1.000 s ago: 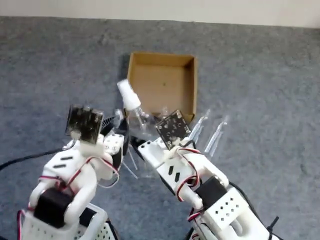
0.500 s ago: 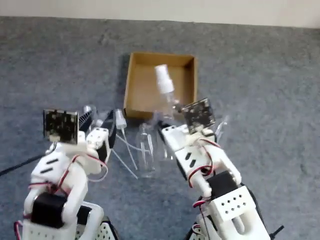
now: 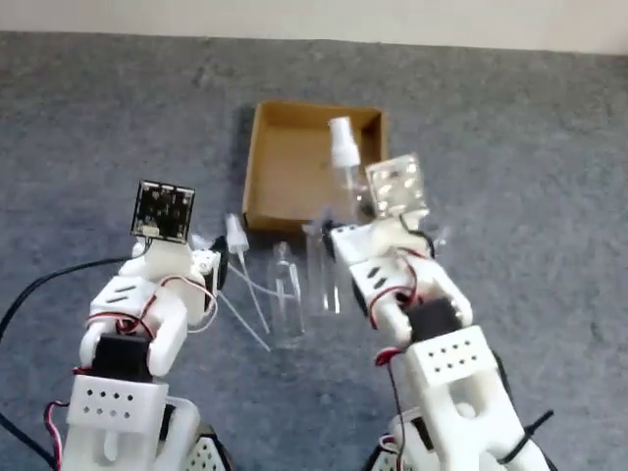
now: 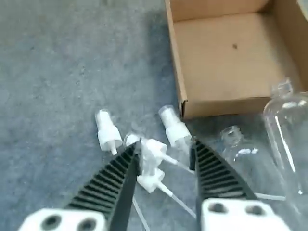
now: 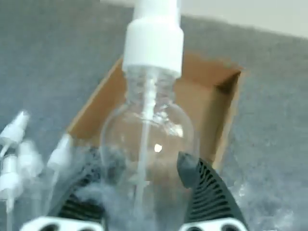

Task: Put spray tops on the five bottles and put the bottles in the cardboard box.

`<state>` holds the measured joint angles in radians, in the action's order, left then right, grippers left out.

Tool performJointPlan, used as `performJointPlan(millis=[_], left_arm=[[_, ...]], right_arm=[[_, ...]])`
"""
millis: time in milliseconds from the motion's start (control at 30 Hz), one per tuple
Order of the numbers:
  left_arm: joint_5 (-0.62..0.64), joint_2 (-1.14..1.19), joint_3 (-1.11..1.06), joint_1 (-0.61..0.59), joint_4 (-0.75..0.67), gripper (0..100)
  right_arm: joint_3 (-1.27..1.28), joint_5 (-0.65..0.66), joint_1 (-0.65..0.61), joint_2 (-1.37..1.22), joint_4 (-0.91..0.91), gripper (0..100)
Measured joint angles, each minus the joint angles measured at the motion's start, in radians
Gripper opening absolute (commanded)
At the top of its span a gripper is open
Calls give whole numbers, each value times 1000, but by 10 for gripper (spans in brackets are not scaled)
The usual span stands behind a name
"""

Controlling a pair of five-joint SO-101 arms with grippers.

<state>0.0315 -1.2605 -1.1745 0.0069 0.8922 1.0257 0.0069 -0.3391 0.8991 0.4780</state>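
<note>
Your right pincer [image 5: 144,187] is shut on the round belly of the capped bottle [image 5: 147,130]. The bottle's long side runs from the pincer out toward the cardboard box [image 3: 314,107], with its white spray top [image 5: 154,43] at the far end. In the high view that top end hangs over the inside of the box, near the right wall. The belly sits about above the near wall. So the box lies right ahead of the pincer and below the bottle, and the right arm is the nearer one to it. I think you need to go a little farther forward and down before you let go, or the bottle may catch the near wall. No bottle lies in the box yet. Your left pincer [image 4: 164,147] is part open, well above the loose spray tops [image 4: 107,134] on the grey surface [image 3: 510,147], with nothing between its jaws. Now count. There is one box and one capped bottle. Two open bottles [image 3: 286,294] lie between the arms, with their necks toward the box. A clear shape by the right arm may be more bottles, but you cannot tell. About four loose tops lie there, and the middle ones are tangled.
</note>
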Motion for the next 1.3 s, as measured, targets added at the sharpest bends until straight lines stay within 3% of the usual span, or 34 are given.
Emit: performJointPlan(millis=[100,400,533,700,900,1300], left_arm=[[0,0,-31,0,-25,133],[0,0,-55,0,-69,133],[0,0,-55,0,-72,133],[0,0,-55,0,-72,133],[0,0,-55,0,-72,133],[0,0,-55,0,-72,136]], right_arm=[[-28,5,144,2,0,3],[-29,241,623,0,0,3],[-23,321,750,-74,0,3],[-18,316,833,-230,-55,3],[-38,210,744,-259,-69,3],[-250,43,203,-259,61,7]])
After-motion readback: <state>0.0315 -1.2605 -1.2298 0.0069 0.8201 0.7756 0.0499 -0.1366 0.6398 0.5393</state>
